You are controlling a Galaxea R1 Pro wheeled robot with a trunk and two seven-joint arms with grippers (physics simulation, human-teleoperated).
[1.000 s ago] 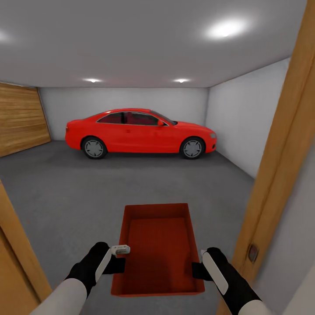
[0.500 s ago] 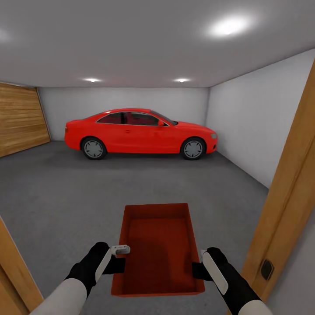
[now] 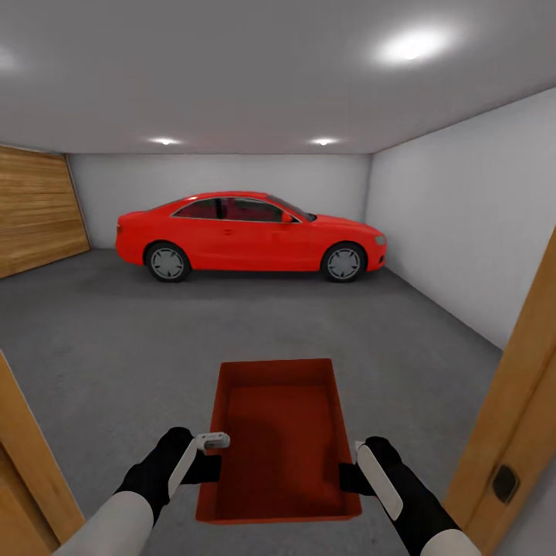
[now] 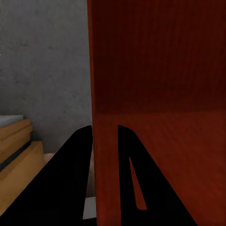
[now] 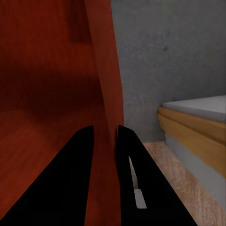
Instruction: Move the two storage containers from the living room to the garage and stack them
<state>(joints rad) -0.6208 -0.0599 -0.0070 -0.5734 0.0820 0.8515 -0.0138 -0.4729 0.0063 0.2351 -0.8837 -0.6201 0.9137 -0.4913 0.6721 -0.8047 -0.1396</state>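
At the garage doorway, the left claw [image 3: 207,454] and right claw [image 3: 349,466] each pinch a side wall of the bin [image 3: 279,432] carried between them; a bump against the door frame [image 3: 510,417] beside the right claw could loosen either grip.

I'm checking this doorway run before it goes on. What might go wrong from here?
The wooden door frame stands close beside the right gripper, so the arm might clip it. Each gripper, including the left gripper, pinches just one thin wall of the storage container, which could slip or tilt above the concrete floor.
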